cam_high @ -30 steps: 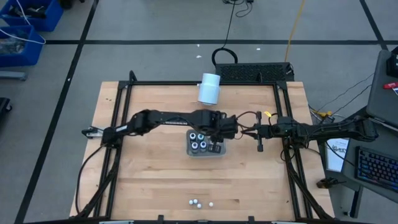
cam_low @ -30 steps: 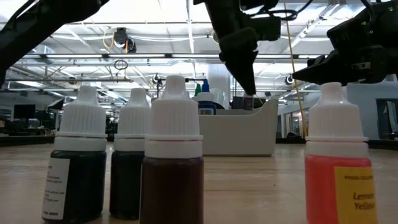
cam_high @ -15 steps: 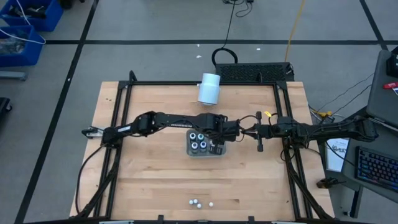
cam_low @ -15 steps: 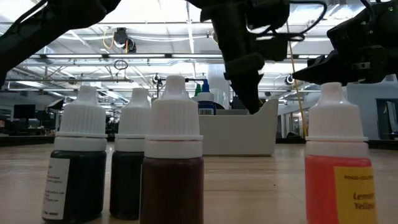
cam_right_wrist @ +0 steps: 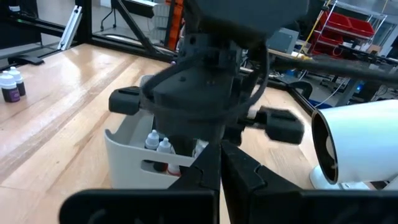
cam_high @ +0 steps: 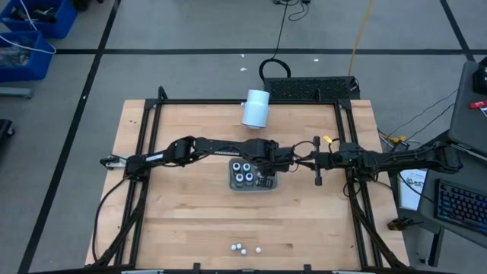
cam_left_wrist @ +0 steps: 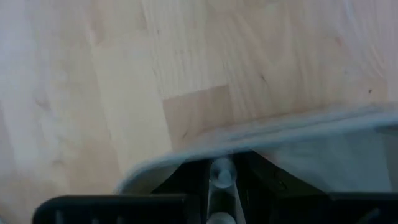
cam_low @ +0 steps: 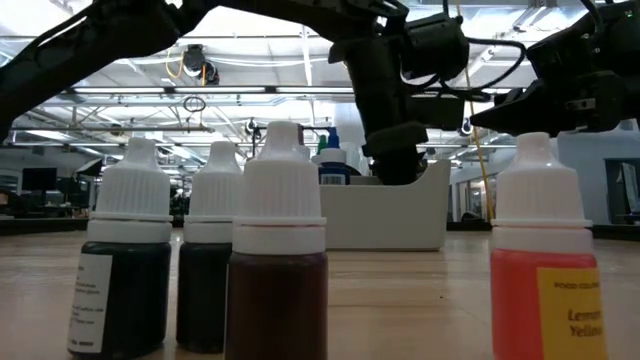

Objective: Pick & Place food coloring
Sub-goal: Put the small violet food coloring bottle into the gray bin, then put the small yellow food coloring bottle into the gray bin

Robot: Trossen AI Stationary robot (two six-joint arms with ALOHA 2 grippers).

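step in hand: placing. left gripper (cam_high: pixel 265 177) is down inside the grey tray (cam_high: pixel 233 185), right-hand end of it as seen from above. left wrist view shows a small white-capped bottle (cam_left_wrist: pixel 221 176) pinched between the two fingers, jaws clamped on it, tray wall just ahead. low view agrees: gripper sunk behind the tray's near wall.

food coloring elsewhere: four dark bottles w/ pale tops (cam_high: pixel 243 172) already standing in the tray's left part; more small white caps show there in the right wrist view. three or four loose bottles (cam_high: pixel 243 248) sit near the table's front edge, well apart from the tray; same ones fill the low view foreground (dark, brown-red, yellow).

right gripper (cam_high: pixel 318 181) hangs just beside the tray's right side, fingers look pressed together, holding nothing, though view is partial.

next move, as i judge: part the jaws, lift straight up clear of the wall, then go for the front group.

room: tight inside the tray, neighbours close, right arm near. white cylinder (cam_high: pixel 256 108) near the far edge, out of the way. front of table open.
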